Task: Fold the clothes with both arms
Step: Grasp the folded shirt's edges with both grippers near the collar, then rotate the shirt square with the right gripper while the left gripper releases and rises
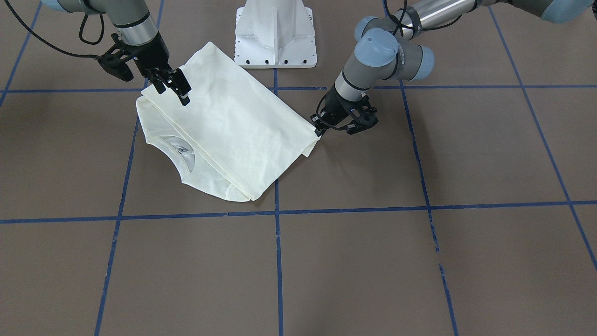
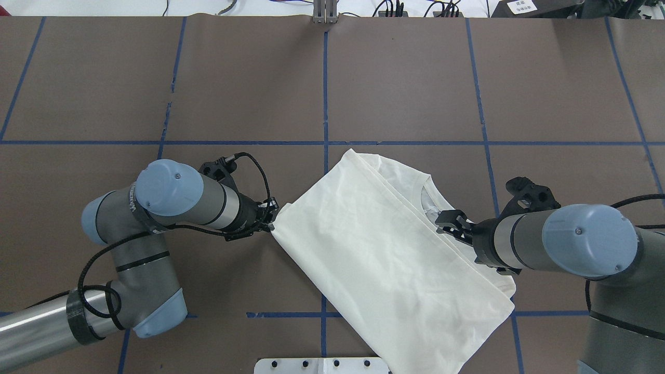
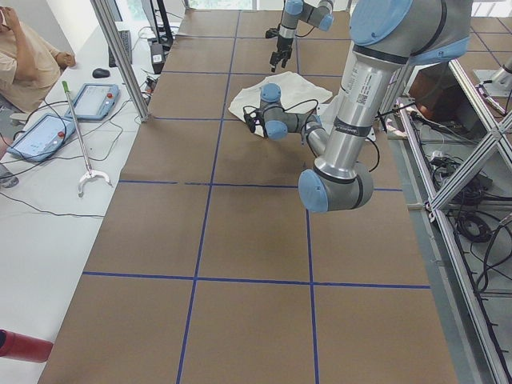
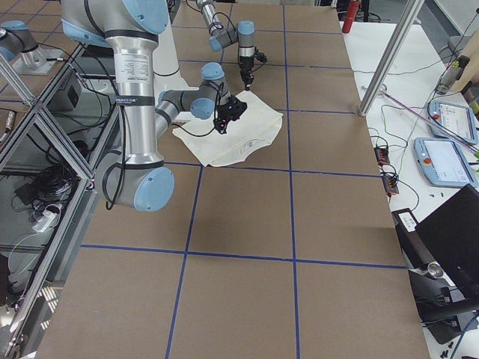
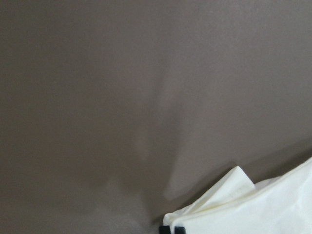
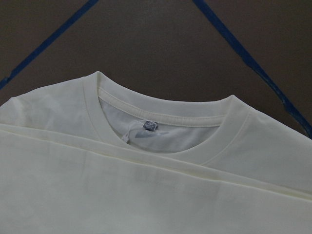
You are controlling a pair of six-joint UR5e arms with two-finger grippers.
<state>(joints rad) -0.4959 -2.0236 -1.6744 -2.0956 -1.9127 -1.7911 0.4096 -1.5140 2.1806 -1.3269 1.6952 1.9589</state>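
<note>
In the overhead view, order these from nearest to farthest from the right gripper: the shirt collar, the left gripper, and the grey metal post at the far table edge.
1. Collar: right beside the right gripper, on the view's right.
2. Left gripper: across the T-shirt, holding its corner on the view's left.
3. Grey metal post: top centre of the view, at the far edge.
</note>
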